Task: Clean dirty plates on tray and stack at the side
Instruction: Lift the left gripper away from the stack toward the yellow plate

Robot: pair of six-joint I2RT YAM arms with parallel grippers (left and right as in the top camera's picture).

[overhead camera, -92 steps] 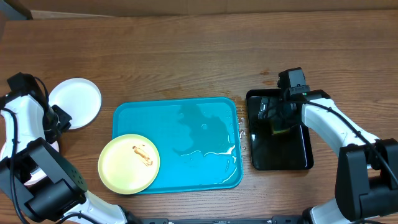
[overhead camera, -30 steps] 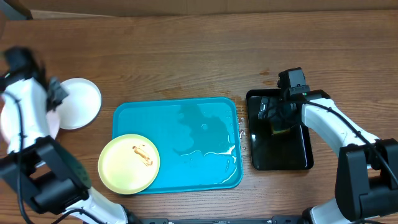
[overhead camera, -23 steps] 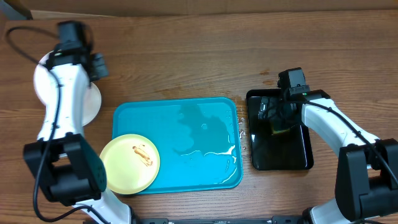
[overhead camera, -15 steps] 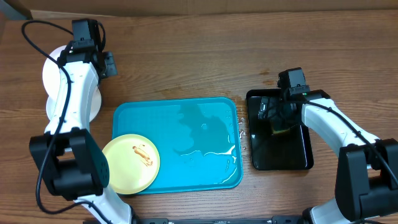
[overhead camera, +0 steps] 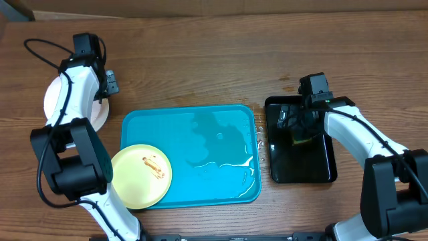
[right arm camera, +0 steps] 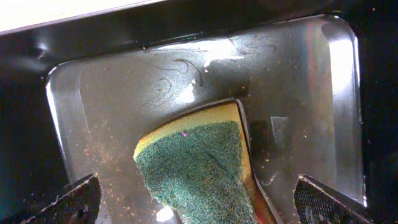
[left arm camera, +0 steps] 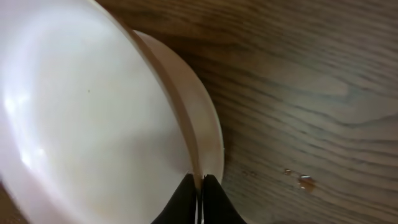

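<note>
Near-left on the tray (overhead camera: 180, 127), the yellow-green plate (overhead camera: 139, 176) sits smeared. The right hand (right arm camera: 202, 205) gapes empty over the sponge (right arm camera: 199, 162). Far left, the left hand (left arm camera: 200, 193) pinches 1 tilted white plate (left arm camera: 87, 124) by its rim above the lower plate (left arm camera: 202, 118); released askew, it could slide off.

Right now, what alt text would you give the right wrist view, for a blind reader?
A yellow sponge with a green scouring face lies in a wet, glossy black rectangular tray. The right gripper hangs open above it, black fingertips at both lower corners.

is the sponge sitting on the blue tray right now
No, the sponge lies inside the black tray, which sits beside the turquoise tray.
</note>
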